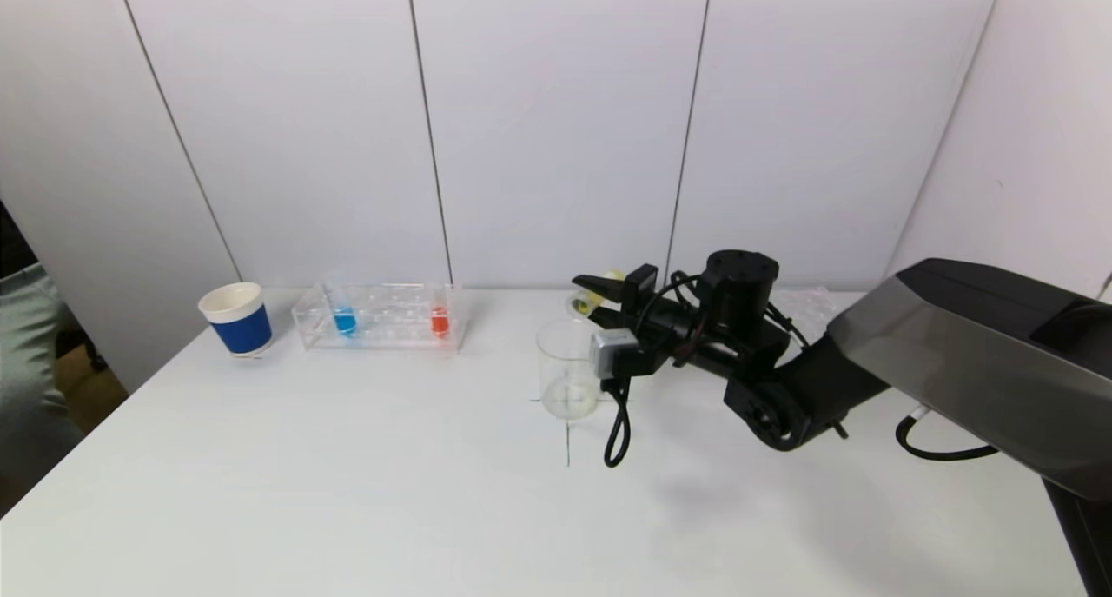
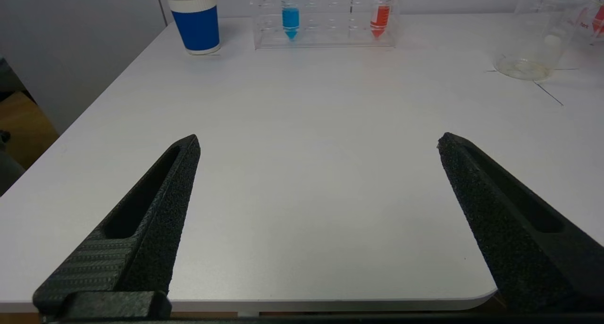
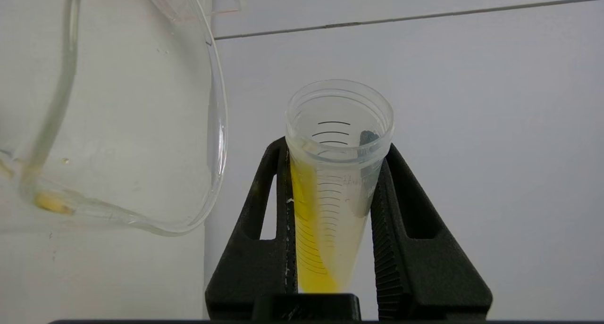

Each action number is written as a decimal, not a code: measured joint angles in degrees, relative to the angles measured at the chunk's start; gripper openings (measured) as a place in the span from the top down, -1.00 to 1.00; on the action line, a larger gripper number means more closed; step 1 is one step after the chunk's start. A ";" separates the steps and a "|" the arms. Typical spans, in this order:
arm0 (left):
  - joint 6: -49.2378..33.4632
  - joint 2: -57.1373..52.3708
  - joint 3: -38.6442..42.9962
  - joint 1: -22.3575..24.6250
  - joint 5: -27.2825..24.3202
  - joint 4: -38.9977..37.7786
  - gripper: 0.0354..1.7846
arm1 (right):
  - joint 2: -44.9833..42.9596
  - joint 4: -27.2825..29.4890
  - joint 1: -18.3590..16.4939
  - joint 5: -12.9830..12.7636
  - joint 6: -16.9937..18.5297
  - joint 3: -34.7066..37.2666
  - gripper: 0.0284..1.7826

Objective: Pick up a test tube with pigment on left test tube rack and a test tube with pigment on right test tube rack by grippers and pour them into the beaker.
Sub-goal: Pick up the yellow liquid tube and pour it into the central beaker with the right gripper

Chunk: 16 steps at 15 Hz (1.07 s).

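Beside the beaker (image 3: 118,126), my right gripper (image 3: 332,182) clamps a tilted yellow tube (image 3: 330,187); its mouth seems over the rim, so pigment can pour in.

My left gripper (image 2: 318,142) hangs wide, idle.

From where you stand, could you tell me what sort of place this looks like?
Probably a lab bench: a clear rack holding tubes of blue and red liquid, a glass beaker, and plain white wall panels behind.

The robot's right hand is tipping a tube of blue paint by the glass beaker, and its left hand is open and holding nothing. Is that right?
Not quite: the paint is yellow, not blue. The right wrist view shows the right gripper shut on the test tube with yellow liquid, tipped by the beaker. The blue tube sits in the left rack. The left gripper is open and empty, as you said.
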 joint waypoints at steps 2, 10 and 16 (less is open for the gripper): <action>-0.02 0.00 0.00 0.00 0.00 0.00 -0.98 | -0.50 0.72 0.09 0.00 -1.77 -0.02 0.45; -0.02 0.00 0.00 0.00 0.02 0.00 -0.98 | -1.24 2.40 0.02 -0.71 -5.49 -0.33 0.45; -0.02 0.00 0.00 0.00 0.00 0.00 -0.98 | -1.48 4.99 0.09 -1.13 -8.19 -1.05 0.45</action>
